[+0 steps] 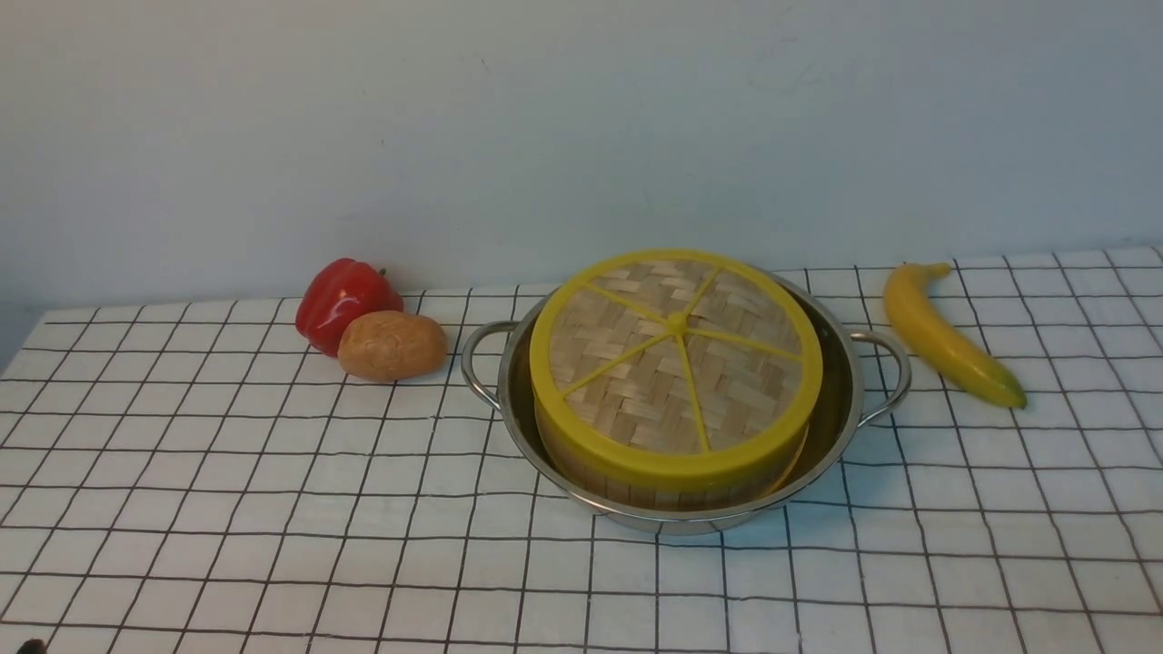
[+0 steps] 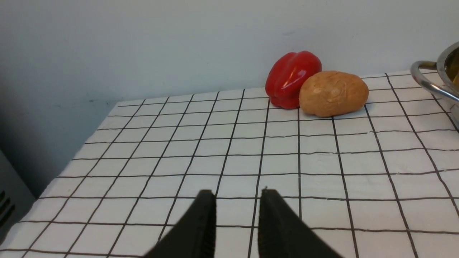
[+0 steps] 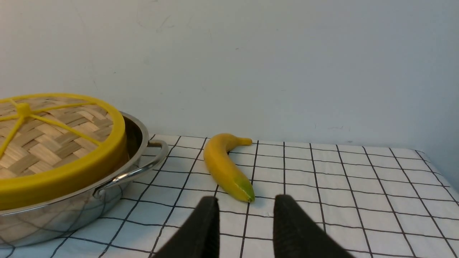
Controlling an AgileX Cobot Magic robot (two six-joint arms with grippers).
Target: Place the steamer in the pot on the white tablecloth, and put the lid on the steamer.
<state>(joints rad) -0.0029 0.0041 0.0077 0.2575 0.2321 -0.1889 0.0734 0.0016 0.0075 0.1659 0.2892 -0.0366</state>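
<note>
A white tablecloth (image 1: 227, 472) ruled in thin black squares covers the table up to a plain pale wall (image 1: 545, 127), with the pot (image 1: 840, 427) at its middle holding the steamer (image 1: 636, 486), capped by the lid (image 1: 677, 354). A red pepper (image 1: 341, 300) touches a potato (image 1: 392, 344) to the left; a banana (image 1: 945, 336) lies right. Both the left gripper (image 2: 237, 195) and right gripper (image 3: 245, 202) hover above bare cloth, jaws parted and empty, though seemingly only partway.
</note>
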